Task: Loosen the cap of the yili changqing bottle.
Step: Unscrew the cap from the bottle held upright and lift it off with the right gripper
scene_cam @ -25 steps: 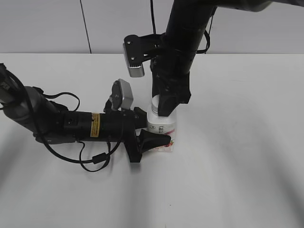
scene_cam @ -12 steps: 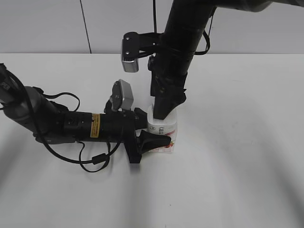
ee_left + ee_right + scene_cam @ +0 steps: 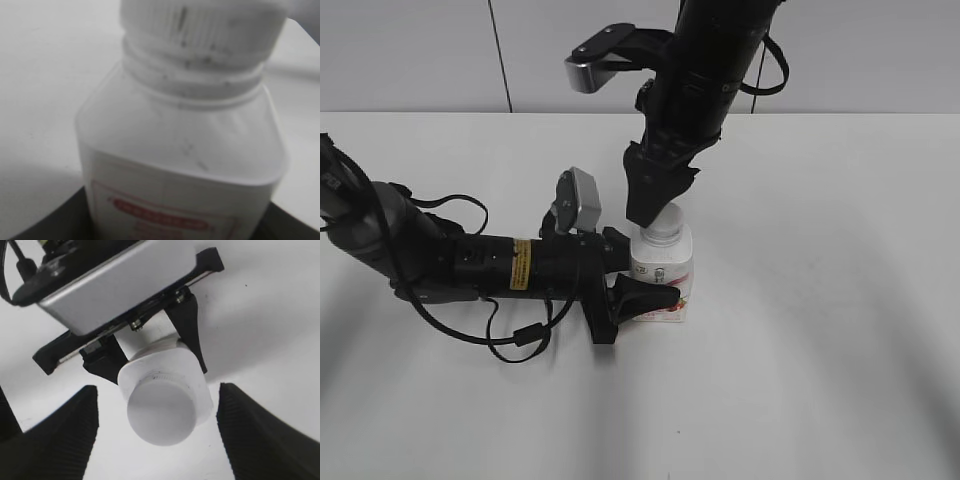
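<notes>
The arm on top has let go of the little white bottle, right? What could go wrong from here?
Its right gripper hangs open above the cap, touching nothing.

1. The cap sits a little toward one finger, so closing might catch it unevenly and slip.
2. If the left gripper holds the bottle too weakly, a twist might turn the whole bottle.
3. Coming down off-centre, a fingertip could push the bottle sideways against that grip.
</notes>
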You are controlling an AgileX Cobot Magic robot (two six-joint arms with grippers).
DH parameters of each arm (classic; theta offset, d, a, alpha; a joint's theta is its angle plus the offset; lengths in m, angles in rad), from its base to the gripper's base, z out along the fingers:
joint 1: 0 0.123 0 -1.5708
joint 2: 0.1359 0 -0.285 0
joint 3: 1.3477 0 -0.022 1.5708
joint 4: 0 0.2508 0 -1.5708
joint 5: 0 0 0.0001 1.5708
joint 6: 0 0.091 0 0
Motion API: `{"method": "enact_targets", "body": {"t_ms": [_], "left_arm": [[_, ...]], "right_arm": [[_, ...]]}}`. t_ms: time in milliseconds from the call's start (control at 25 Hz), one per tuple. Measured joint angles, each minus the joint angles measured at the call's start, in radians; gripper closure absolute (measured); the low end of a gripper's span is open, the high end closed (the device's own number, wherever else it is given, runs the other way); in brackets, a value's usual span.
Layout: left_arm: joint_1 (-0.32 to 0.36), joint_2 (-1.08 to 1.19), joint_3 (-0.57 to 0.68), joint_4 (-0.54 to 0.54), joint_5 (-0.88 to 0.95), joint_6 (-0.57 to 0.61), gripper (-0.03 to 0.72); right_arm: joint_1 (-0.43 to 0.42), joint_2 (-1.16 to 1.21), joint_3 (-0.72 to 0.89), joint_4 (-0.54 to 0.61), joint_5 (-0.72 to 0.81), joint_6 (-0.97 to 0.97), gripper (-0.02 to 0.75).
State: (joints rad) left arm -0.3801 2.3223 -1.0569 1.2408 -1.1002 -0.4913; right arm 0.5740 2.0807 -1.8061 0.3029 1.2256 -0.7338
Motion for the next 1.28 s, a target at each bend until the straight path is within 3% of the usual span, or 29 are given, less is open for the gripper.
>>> {"method": "enact_targets", "body": {"t_ms": [400, 720, 1280], "left_arm": [[0.0, 0.0, 0.0, 0.0, 0.0, -0.001, 0.294], [0.0, 0.0, 0.0, 0.0, 0.0, -0.001, 0.294], [0.0, 0.0, 0.0, -0.028, 0.013, -0.001, 0.298]], "right_arm": [[0.0, 0.0, 0.0, -0.006, 0.0, 0.505, 0.159], [0.0, 0.0, 0.0, -0.022, 0.0, 0.79, 0.159], [0.0, 0.0, 0.0, -0.033, 0.0, 1.02, 0.159]]}}
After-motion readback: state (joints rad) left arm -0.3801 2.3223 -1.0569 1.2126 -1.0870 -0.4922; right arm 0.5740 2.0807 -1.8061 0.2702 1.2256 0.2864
